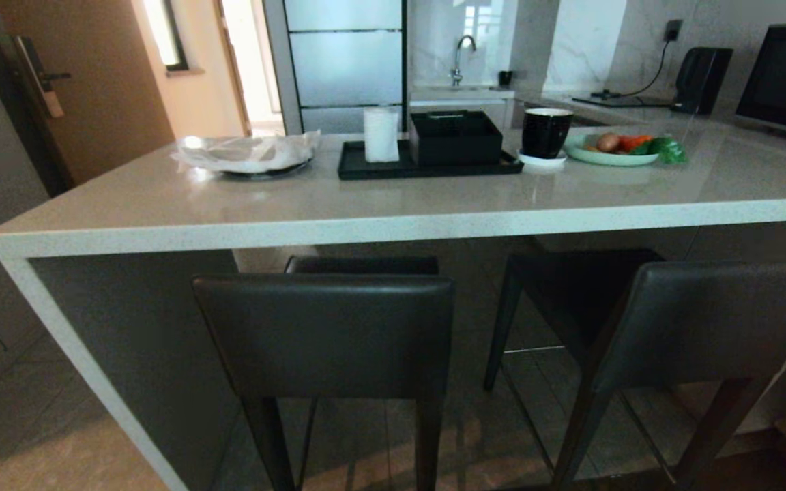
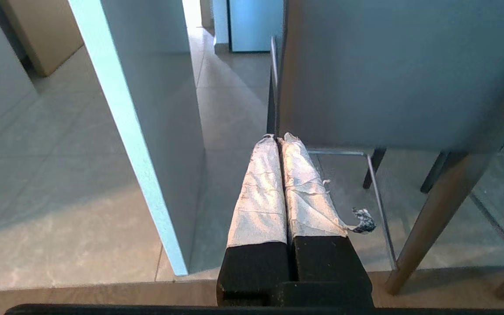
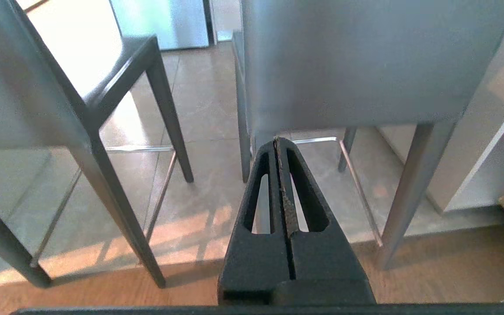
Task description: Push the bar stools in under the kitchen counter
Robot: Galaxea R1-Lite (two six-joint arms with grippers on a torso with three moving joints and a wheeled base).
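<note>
While both jaws are pressed closed and empty, each bar stool (image 1: 325, 334) (image 1: 666, 320) stands just ahead, untouched.

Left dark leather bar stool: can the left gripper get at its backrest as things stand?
Probably yes. The left gripper, jaws shut, faces the left dark leather bar stool's backrest from behind with nothing between them; the pale stone kitchen counter's side panel stands off to one side.

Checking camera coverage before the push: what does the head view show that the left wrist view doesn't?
Only the head view: the kitchen counter top, with a black tray, mug and vegetable plate.
Only the left wrist view: the left gripper, its taped fingers shut.
Both: the left bar stool and the counter's side panel.
</note>
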